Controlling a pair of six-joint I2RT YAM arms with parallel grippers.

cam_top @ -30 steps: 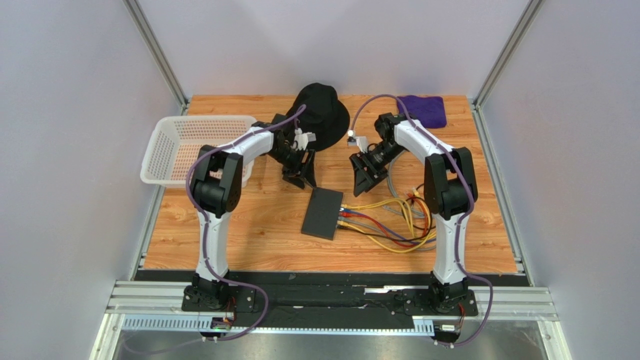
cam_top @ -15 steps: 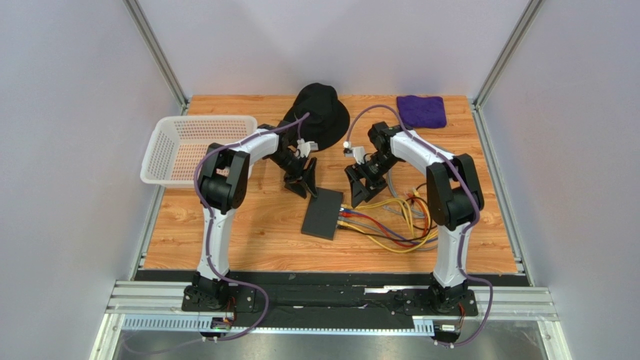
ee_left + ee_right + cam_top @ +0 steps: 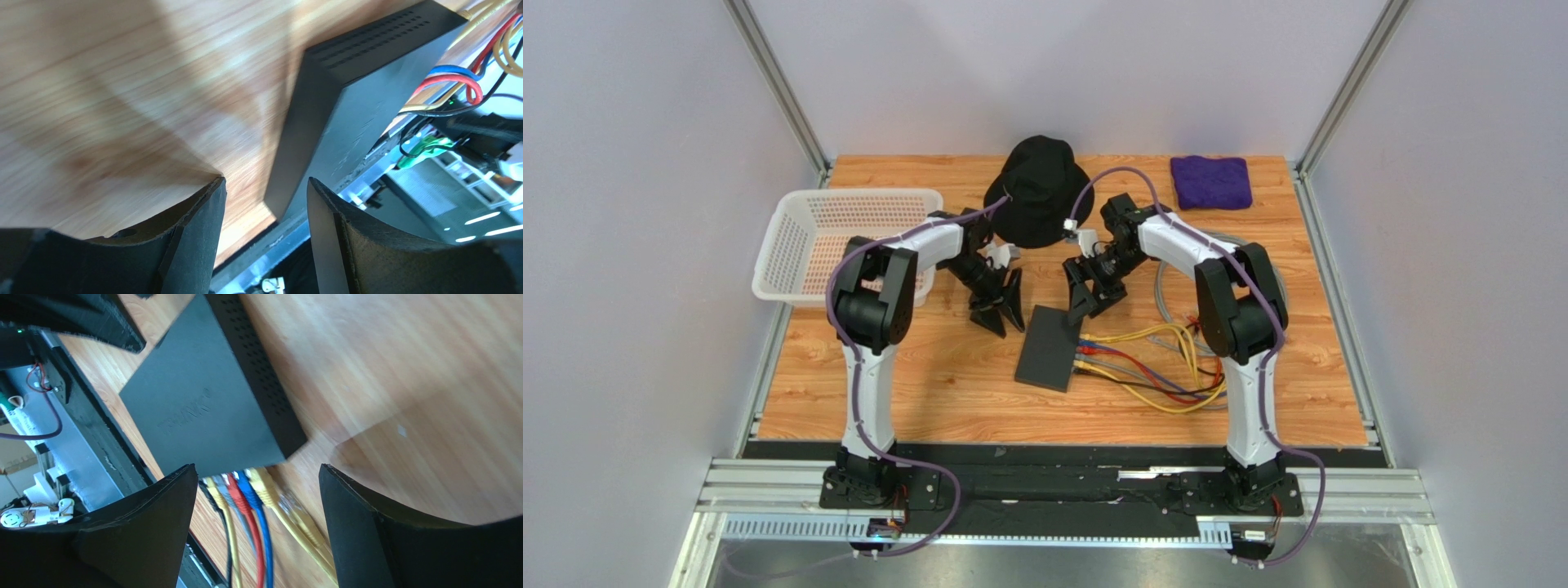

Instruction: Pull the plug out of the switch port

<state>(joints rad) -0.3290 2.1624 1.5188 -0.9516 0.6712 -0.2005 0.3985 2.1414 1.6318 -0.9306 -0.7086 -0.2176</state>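
The switch [image 3: 1049, 348] is a flat matte-black box lying mid-table. It also shows in the left wrist view [image 3: 344, 104] and the right wrist view [image 3: 205, 395]. Several plugs [image 3: 245, 493] on yellow, grey, red, blue and black cables sit in its sockets on the right edge. One loose yellow plug [image 3: 301, 517] lies beside them on the wood. My left gripper [image 3: 1001, 311] is open and empty, just left of the switch's far end. My right gripper [image 3: 1081, 294] is open and empty, just above the switch's far right corner.
A tangle of yellow, red and blue cables [image 3: 1167, 361] spreads right of the switch. A black bucket hat [image 3: 1041, 186] lies at the back centre, a purple cloth [image 3: 1211, 180] at the back right, a white basket [image 3: 840, 243] at the left.
Both grippers have moved toward the switch: the left one down and left a little, the right one leftward to the switch's far corner. The switch and cables have not moved.
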